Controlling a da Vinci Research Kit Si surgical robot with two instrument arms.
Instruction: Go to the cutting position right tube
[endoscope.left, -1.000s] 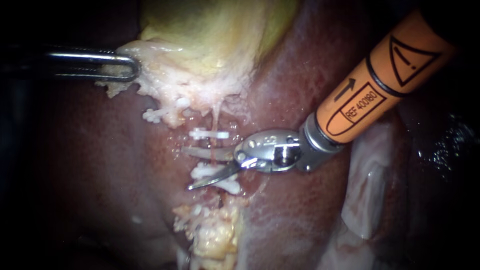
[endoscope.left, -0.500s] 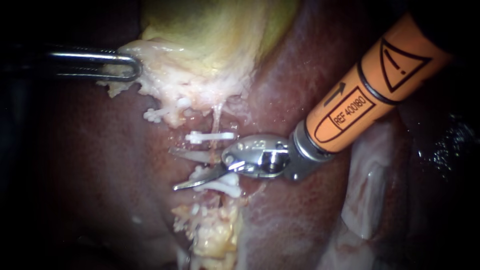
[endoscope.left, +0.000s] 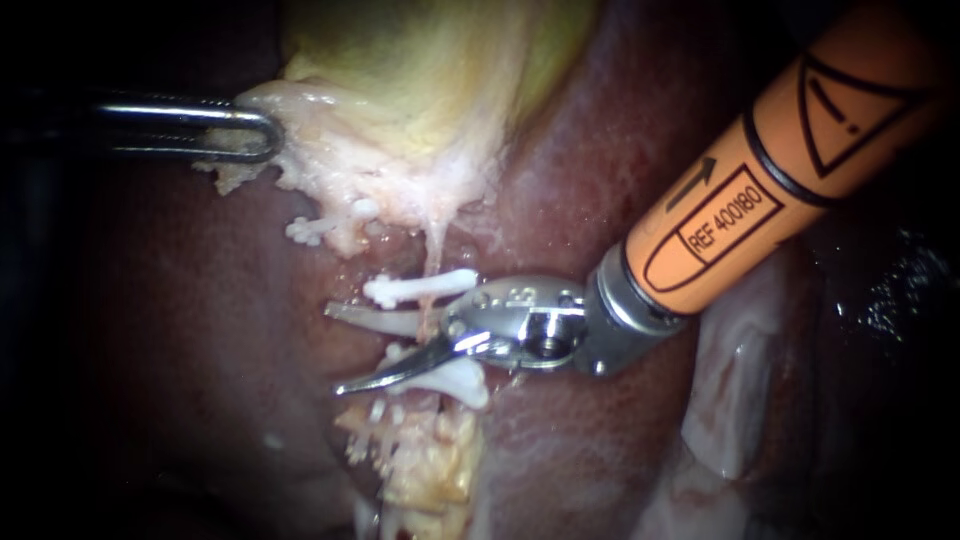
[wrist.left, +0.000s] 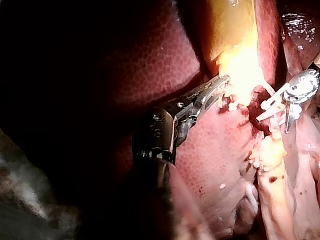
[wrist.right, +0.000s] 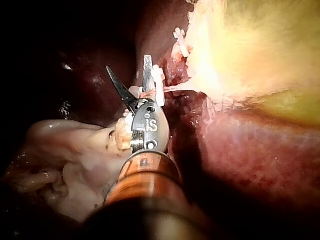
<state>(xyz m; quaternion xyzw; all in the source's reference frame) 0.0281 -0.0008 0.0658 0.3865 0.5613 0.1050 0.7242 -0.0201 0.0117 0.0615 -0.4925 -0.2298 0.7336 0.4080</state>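
The right tube (endoscope.left: 434, 250) is a thin pale strand running down from the gallbladder (endoscope.left: 430, 60). It carries an upper white clip (endoscope.left: 420, 288) and a lower white clip (endoscope.left: 450, 380). My right instrument (endoscope.left: 333, 349), with an orange shaft and scissor blades, has its blades open, one on each side of the tube between the two clips. The right wrist view shows the same: the right instrument's blades (wrist.right: 127, 64) are apart, with the tube (wrist.right: 172, 89) crossing at their base. My left instrument (endoscope.left: 262, 135) is shut on the gallbladder's pale edge, as the left wrist view also shows at the jaws (wrist.left: 222, 82).
Dark red liver (endoscope.left: 180, 330) lies all around. Another white clip (endoscope.left: 322, 228) sits on a stump left of the tube. Yellowish fatty tissue (endoscope.left: 425, 465) lies below the lower clip. Pale tissue folds (endoscope.left: 730, 390) lie under the right shaft.
My right instrument has slid leftward, so its open blades reach further across the tube. The upper clip has tilted. The left instrument has held still.
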